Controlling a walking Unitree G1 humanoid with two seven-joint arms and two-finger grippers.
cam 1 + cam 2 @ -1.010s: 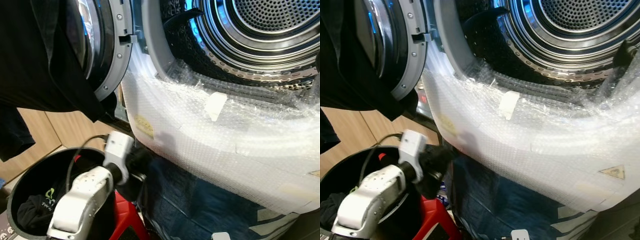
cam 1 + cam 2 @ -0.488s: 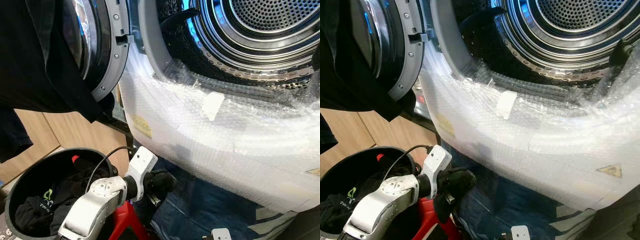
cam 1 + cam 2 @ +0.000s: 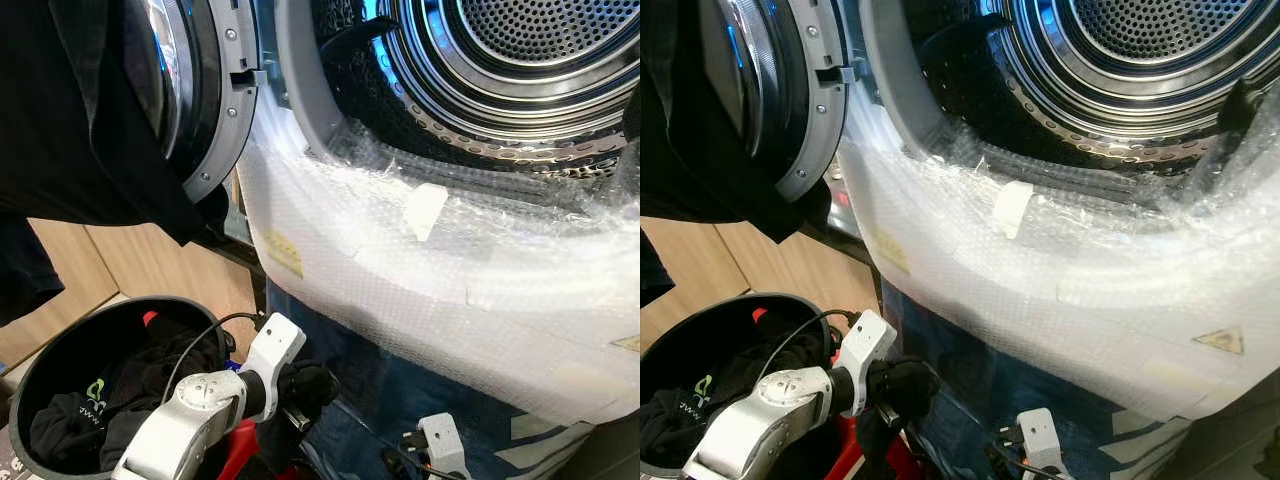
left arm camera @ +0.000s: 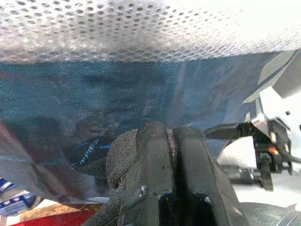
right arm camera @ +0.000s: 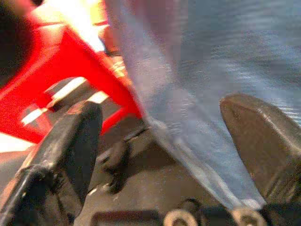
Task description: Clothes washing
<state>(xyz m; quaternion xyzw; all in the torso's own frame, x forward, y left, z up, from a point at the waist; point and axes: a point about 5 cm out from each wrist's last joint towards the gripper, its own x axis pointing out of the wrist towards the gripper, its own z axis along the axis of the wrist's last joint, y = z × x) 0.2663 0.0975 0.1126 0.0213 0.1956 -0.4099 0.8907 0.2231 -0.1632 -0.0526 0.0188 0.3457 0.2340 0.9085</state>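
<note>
Two grippers in play below the washer's open front. Left gripper (image 3: 305, 385): fingers (image 4: 162, 188) pressed together, clamped on a dark garment (image 4: 123, 153) that bunches around the tips; it sits low, just beside the black basket (image 3: 40, 365) and in front of the blue film (image 3: 420, 400) on the machine's lower panel. Right gripper (image 5: 162, 141): fingers spread wide apart, nothing between them; its wrist view faces blue film and a red stool (image 5: 66, 56). Part of the right arm's white wrist housing (image 3: 443, 447) shows low in the head view, near the left gripper.

Basket holds more dark clothes (image 3: 95, 405), one with a green logo. Washer drum (image 3: 520, 60) stands open, perforated steel wall visible; door (image 3: 205, 90) swung to the robot's left with a black cloth (image 3: 70, 120) draped over it. Bubble wrap (image 3: 430, 270) covers the white front rim under the opening, with a taped tab on it
</note>
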